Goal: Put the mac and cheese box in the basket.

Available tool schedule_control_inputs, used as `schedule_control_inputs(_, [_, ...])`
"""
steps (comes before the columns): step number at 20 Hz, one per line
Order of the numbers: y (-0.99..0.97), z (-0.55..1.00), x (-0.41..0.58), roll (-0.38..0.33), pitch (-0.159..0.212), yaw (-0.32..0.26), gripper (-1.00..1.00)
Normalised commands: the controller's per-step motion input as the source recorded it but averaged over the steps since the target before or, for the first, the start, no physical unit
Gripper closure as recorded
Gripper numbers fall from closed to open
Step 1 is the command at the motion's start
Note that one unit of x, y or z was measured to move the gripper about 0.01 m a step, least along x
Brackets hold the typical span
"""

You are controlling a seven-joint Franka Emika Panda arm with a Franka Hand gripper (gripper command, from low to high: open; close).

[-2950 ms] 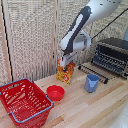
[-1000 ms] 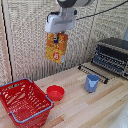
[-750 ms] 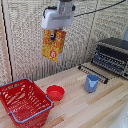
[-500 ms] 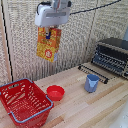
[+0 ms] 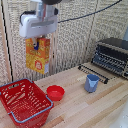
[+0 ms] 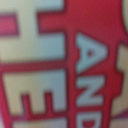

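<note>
My gripping tool (image 5: pixel 39 36) is a white block high in the exterior view, shut on the top of the mac and cheese carton (image 5: pixel 38 56). The orange-yellow carton hangs upright in the air, well above the table. The red mesh container (image 5: pixel 24 102) with a blue-grey rim stands on the table below it, toward the exterior view's left. The carton is above the container's far right corner. The wrist view is filled by the carton's blurred red and pale print (image 6: pixel 64 64); the fingers are hidden there.
A small red bowl (image 5: pixel 55 92) sits just right of the container. A blue cup (image 5: pixel 92 82) stands further right. A toaster oven (image 5: pixel 112 55) with its rack (image 5: pixel 92 71) pulled out is at the back right. A wicker wall is behind.
The gripper lifted the carton off the table, then carried it steadily toward the exterior view's left, ending up above the container's edge.
</note>
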Motion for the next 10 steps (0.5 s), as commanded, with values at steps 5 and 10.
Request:
schedule_control_inputs(5, [0.98,-0.42,0.177,0.000,0.136,-0.030,1.00])
schedule_control_inputs(10, [0.60,-0.68,0.367,0.000,0.043,-0.128,1.00])
